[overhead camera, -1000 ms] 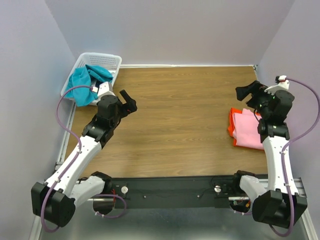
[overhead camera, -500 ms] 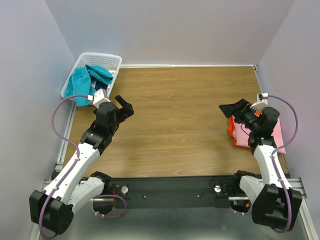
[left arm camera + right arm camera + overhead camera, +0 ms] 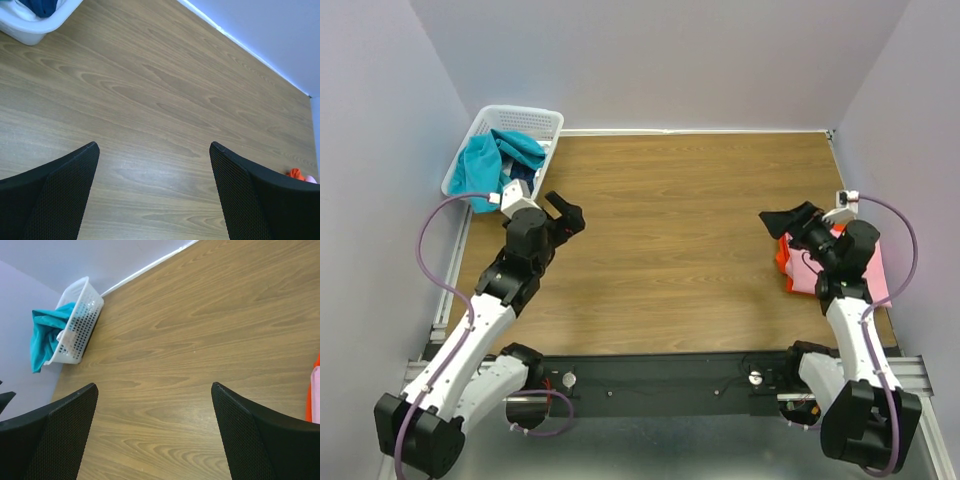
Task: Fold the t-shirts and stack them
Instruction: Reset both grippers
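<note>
A folded light pink t-shirt (image 3: 807,262) lies on a folded orange t-shirt (image 3: 782,252) at the right side of the table, partly hidden by my right arm. A teal garment (image 3: 485,158) and a dark blue one (image 3: 518,187) fill the white basket (image 3: 538,122) at the back left. My left gripper (image 3: 566,214) is open and empty over bare wood, just right of the basket. My right gripper (image 3: 786,219) is open and empty, above the left edge of the stack. The orange edge also shows in the right wrist view (image 3: 315,405) and in the left wrist view (image 3: 296,174).
The wooden table (image 3: 680,230) has white walls at the back and sides. A black rail (image 3: 660,375) with the arm bases runs along the near edge. The basket shows in the right wrist view (image 3: 80,320) and in the left wrist view (image 3: 30,25).
My right arm has drawn back toward me and lowered, its gripper now at the stack's left edge. My left arm has pulled back a little from the basket.
</note>
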Robot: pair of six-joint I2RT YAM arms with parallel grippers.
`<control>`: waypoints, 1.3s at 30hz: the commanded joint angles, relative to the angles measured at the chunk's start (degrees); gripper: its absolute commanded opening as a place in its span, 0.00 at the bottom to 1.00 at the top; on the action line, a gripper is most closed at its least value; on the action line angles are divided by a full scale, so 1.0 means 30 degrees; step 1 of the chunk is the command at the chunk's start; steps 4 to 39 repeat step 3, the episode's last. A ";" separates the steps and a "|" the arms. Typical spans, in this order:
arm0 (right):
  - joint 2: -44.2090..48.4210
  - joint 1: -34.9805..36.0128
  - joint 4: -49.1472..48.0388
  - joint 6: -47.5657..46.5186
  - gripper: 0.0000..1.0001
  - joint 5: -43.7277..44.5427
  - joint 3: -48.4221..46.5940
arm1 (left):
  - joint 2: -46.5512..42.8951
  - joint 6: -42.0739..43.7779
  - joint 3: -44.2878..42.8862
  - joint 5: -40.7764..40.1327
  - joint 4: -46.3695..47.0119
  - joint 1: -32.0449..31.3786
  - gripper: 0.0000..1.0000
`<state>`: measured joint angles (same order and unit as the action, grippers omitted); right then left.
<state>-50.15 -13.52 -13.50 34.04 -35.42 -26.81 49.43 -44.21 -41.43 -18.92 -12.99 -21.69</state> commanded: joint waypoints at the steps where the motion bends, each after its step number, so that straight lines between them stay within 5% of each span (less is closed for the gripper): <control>1: 0.0544 -0.0093 0.0074 -0.0273 1.00 0.0994 0.0235 | -0.1063 -0.0147 0.0362 -0.1076 0.0464 0.0112 0.98; 39: 0.0603 -0.0093 0.0134 -0.0244 1.00 0.1083 0.0235 | -0.1329 -0.0235 0.0479 -0.1165 0.0435 0.0112 0.98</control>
